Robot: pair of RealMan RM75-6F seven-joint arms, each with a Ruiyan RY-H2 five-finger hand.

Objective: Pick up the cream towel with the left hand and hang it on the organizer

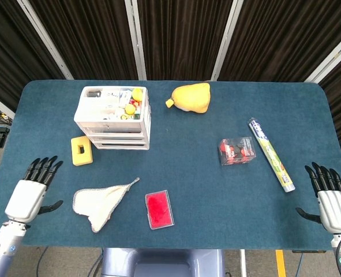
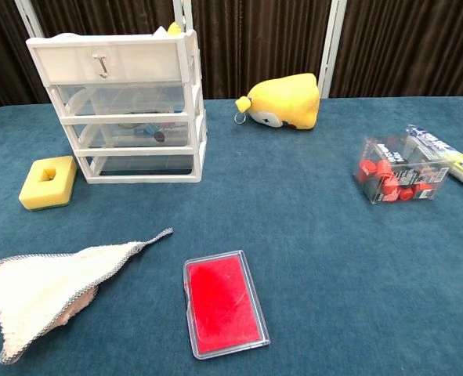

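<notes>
The cream towel (image 1: pixel 98 203) lies crumpled flat on the blue table near the front left; the chest view shows the same towel (image 2: pixel 45 287) with a grey stitched edge. The white drawer organizer (image 1: pixel 113 117) stands at the back left, and a small hook shows on the organizer's (image 2: pixel 121 106) top front. My left hand (image 1: pixel 30 191) hovers open just left of the towel, fingers spread, apart from it. My right hand (image 1: pixel 330 199) is open at the far right front edge. Neither hand appears in the chest view.
A yellow sponge (image 1: pixel 81 150) sits left of the organizer. A red flat case (image 1: pixel 159 209) lies right of the towel. A yellow plush toy (image 1: pixel 190 97), a clear box of red pieces (image 1: pixel 238 150) and a long wrapped roll (image 1: pixel 271 154) occupy the back and right.
</notes>
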